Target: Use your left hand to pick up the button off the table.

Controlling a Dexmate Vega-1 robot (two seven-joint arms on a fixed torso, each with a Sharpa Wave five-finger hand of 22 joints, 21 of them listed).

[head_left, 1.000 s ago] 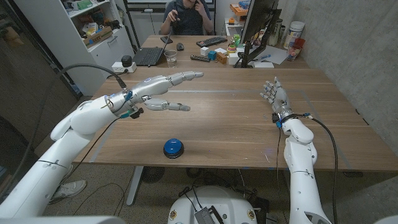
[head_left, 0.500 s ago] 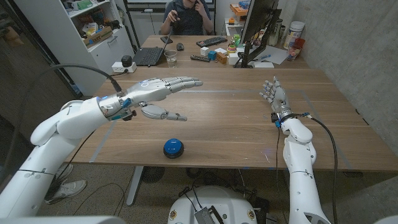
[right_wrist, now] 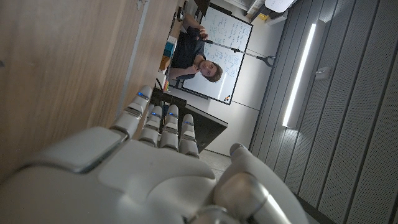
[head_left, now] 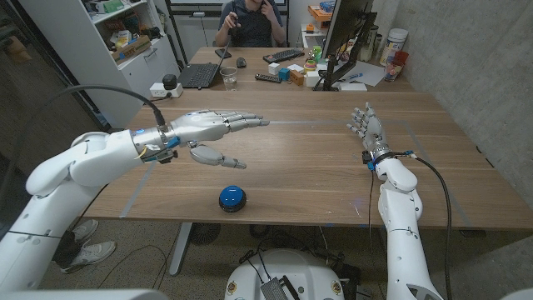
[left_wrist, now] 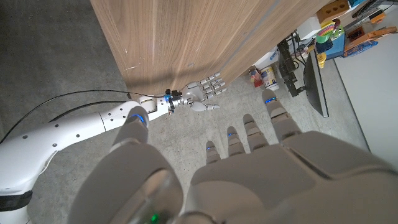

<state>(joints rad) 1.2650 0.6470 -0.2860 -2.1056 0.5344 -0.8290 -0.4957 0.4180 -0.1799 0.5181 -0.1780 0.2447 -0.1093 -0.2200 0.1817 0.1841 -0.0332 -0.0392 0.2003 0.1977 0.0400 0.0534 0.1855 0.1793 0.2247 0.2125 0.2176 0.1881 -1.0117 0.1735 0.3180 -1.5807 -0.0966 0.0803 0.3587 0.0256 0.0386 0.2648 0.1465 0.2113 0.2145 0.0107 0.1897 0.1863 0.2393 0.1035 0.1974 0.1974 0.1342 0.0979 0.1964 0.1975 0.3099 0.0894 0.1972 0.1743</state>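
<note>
Two hands over one long wooden bench, plank grain running across, pale tape lines faint on the surface. Blue button low and round near the front edge, well apart from both hands. Left hand raised above the bench beyond the button, fingers stretched out and close together, thumb hanging below, holding nothing. Right hand standing on its edge toward the far right side, fingers pointing level and forward and slightly spread, empty. Behind the bench, a second desk with a laptop, a glass, a keyboard and a dark monitor. Seated at that desk, a person in dark clothing. White shelving unit at the left, grey wall panels at the right, grey floor below. Whiteboard on the back wall in the right wrist view.
</note>
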